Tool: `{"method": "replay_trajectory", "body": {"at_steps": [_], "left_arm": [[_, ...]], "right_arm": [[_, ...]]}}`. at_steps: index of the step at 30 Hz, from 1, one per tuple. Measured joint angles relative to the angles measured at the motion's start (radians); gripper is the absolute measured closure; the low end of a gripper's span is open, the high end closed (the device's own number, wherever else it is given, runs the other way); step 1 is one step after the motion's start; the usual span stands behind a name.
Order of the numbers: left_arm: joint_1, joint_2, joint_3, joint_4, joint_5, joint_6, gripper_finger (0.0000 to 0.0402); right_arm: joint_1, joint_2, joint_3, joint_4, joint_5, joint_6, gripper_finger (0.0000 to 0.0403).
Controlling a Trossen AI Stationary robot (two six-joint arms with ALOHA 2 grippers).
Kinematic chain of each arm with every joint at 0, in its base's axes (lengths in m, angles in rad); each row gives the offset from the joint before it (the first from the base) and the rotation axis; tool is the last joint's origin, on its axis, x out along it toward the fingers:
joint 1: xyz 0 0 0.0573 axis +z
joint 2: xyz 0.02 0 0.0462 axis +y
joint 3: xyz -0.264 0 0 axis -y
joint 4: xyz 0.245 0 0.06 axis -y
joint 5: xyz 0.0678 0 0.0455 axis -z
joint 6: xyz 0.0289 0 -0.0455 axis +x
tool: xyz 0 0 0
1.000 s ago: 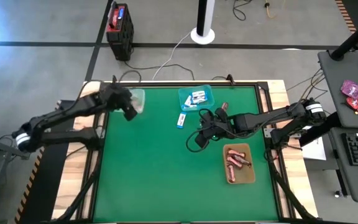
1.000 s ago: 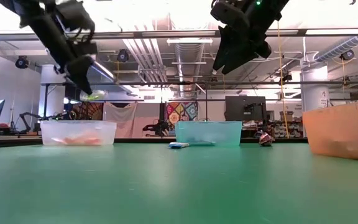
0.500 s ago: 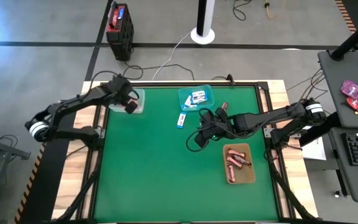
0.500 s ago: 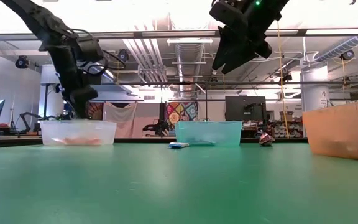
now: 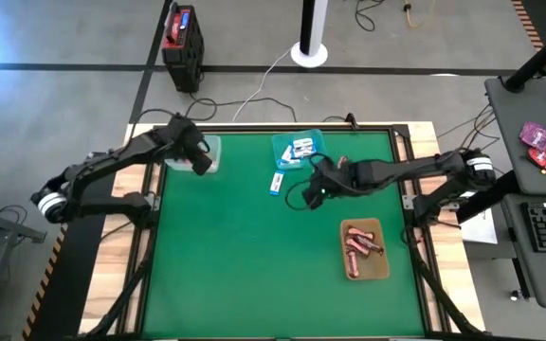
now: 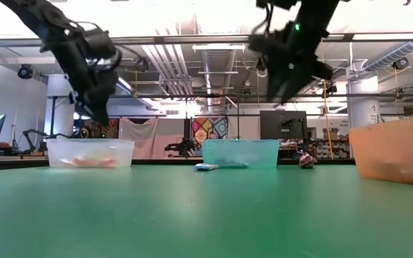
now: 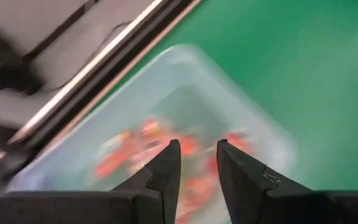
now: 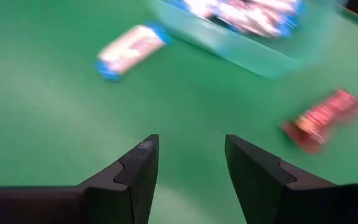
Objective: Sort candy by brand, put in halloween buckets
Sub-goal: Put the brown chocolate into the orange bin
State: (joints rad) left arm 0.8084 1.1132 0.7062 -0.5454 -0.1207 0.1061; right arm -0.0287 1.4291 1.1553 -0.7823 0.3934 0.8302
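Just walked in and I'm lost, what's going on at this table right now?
Two robot arms are sorting candy into containers. The left gripper hangs over the pale mint container, jaws apart and empty, with red-pink sweets inside it. The right gripper is open above the mat, near a loose white-and-blue packet and a red-brown bar. The teal container holds white-and-blue packets; the amber tray holds red-brown bars.

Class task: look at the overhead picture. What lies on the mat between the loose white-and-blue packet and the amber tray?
Only the right gripper, open and hanging above the green mat, between the white-and-blue packet and the amber tray. The mat there is bare in the high view.
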Motion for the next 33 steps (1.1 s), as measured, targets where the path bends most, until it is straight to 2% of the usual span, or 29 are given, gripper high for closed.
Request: {"method": "replay_trajectory", "body": {"at_steps": [4,8,17,29,33], "left_arm": [[-0.059,-0.083,-0.002,0.005,0.113,-0.046,0.0313],[-0.156,-0.159,-0.008,0.021,0.12,-0.074,0.0313],[-0.348,-0.25,-0.008,0.043,0.112,-0.124,0.0312],[-0.387,-0.243,-0.009,0.103,0.103,-0.123,0.0312],[-0.387,-0.232,-0.009,0.113,0.103,-0.122,0.0312]], "right_arm": [[-0.094,0.01,-0.001,-0.13,-0.009,0.066,0.0225],[-0.188,0.035,-0.003,-0.186,-0.009,0.07,0.0225],[-0.351,0.095,-0.068,-0.166,-0.063,0.023,0.0236],[-0.435,0.099,-0.216,0.104,-0.088,-0.046,0.0274],[-0.46,0.099,-0.243,0.14,-0.088,-0.054,0.0287]]}}
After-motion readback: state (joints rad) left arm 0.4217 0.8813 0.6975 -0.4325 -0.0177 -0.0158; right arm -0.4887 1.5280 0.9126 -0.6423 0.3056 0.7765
